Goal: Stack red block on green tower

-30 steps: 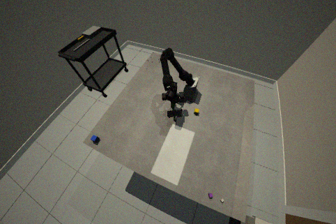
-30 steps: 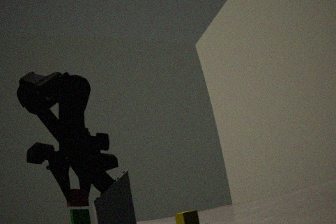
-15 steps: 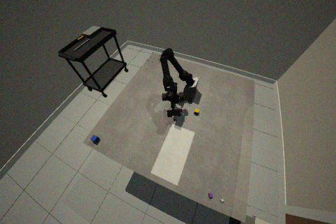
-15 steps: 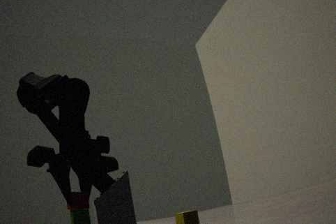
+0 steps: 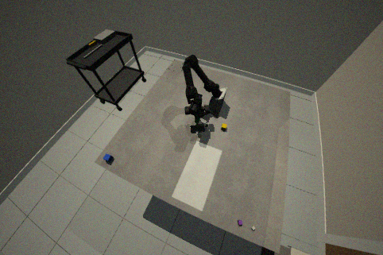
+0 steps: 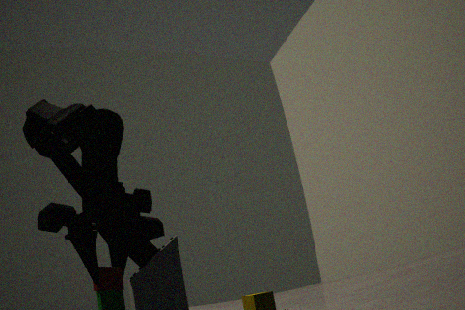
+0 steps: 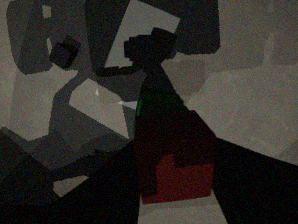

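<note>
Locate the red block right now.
Exterior view, bottom left: the red block sits clamped in the end effector, directly atop the green tower, left of the yellow block.

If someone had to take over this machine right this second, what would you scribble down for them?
Gripper: shut on the red block.
Red block: in the exterior view it sits directly over the green tower, apparently touching its top; the wrist view shows green just beneath the red.
Other things: yellow block on the mat beside the arm, blue block at the mat's edge, both out of the way.
Done: block picked up and brought onto the tower.
Left: open the gripper gently, lift straight up, and check that the block rests there alone with the tower upright.
</note>
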Controlling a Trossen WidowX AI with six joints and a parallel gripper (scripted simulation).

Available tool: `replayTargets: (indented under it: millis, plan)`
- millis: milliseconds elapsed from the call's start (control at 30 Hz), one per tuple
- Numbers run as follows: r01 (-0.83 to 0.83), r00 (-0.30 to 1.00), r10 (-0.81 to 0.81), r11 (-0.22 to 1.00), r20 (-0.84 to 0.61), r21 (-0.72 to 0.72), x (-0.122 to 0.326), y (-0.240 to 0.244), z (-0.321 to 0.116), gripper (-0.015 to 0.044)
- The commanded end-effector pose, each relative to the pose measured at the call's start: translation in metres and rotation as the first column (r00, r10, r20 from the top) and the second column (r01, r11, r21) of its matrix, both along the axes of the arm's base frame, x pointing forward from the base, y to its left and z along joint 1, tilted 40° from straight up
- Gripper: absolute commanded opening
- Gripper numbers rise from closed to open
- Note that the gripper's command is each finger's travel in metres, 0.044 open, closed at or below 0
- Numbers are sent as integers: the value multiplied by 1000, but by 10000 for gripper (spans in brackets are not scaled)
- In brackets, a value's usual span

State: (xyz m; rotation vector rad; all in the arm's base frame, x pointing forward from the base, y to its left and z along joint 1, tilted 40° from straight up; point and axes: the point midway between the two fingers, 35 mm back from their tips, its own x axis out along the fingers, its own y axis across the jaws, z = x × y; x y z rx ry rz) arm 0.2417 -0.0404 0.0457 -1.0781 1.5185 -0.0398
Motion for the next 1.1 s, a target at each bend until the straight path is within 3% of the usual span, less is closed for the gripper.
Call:
replayTargets:
  millis: [0, 267, 833, 1067]
  plan:
    - [-4, 1000, 4, 1000, -6, -5, -1, -1, -1, 0]
    - [-4, 1000, 4, 1000, -6, -4, -2, 4, 4, 0]
    - [-3, 1000, 3, 1000, -11, -3, -2, 0, 0, 440]
    - [-3, 1000, 3, 1000, -11, -3, -2, 0, 0, 440]
